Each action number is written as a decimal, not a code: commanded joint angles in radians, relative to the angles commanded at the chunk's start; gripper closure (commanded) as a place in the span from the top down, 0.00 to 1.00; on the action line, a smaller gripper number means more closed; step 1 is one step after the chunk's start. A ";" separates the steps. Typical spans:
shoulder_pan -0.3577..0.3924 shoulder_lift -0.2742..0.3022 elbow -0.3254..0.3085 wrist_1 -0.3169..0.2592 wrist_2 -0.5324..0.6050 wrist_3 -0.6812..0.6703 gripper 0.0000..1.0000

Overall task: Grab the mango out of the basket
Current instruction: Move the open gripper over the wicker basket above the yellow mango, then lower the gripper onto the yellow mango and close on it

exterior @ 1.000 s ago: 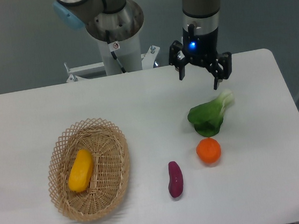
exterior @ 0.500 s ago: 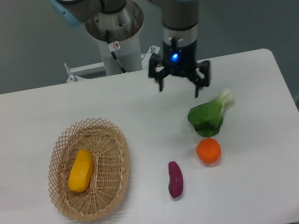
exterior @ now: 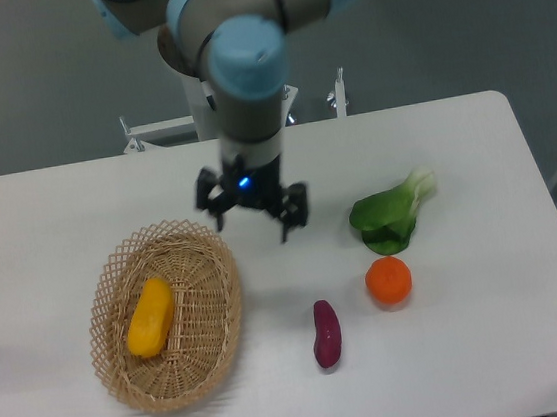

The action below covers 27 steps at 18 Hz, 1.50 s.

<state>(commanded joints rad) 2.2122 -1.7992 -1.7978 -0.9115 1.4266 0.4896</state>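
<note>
gripper (exterior: 251,224) spread above table, no writing legible.

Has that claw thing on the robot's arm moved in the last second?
Yes. The gripper has swung left across the table, away from the leafy green, and now hangs open just past the basket rim.

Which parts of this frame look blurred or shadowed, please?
Fixed camera view: the black two-finger gripper and arm are motion-blurred; the yellow-orange oblong mango in the tan wicker basket is sharp; soft, even lighting leaves only faint shadows on the white table.
</note>
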 joint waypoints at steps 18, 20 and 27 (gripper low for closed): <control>-0.180 -0.177 -0.009 0.141 0.009 -0.118 1.00; -0.201 -0.192 -0.005 0.151 0.012 -0.118 1.00; -0.210 -0.223 -0.003 0.160 0.051 -0.117 1.00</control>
<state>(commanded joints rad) 2.0019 -2.0217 -1.8009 -0.7517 1.4772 0.3728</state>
